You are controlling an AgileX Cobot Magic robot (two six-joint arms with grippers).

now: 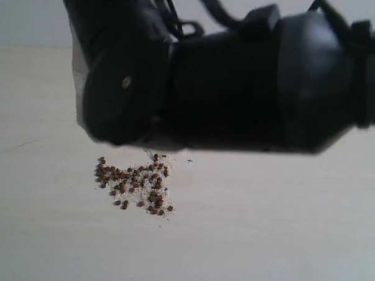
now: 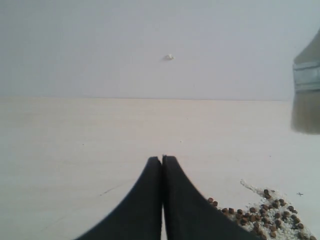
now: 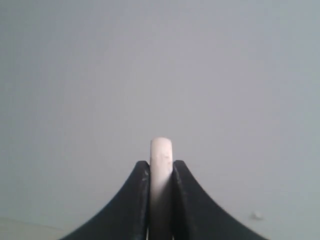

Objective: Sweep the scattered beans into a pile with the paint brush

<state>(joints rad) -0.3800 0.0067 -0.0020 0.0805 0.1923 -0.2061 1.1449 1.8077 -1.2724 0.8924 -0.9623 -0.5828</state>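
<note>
Exterior view: a dark arm [image 1: 240, 74] fills the upper half and both grippers are out of frame. Below it the beans [image 1: 134, 182] lie on the pale table [image 1: 295, 245] in one loose patch mixed with pale crumbs [image 1: 149, 187]. The edges are ragged, so by my reading the pile needs tightening.

Left wrist view: the left gripper [image 2: 162, 159] has its jaws pressed together with nothing between them, and is held well above the table. The paint brush [image 2: 306, 95] shows at the frame edge, ferrule over bristles, apart from the beans. You cannot tell here whether the bristles touch the table.

Right wrist view: the right gripper [image 3: 161, 167] is clamped on the brush's pale handle, which stands up between the jaws. A strip of table shows at the lower left, but no beans are visible.

Handling, as judgement: the brush is light, with a stiff handle and soft bristles that splay under pressure. The handle is the right place to hold it. The beans are round and will roll, so use short, light strokes inward.
</note>
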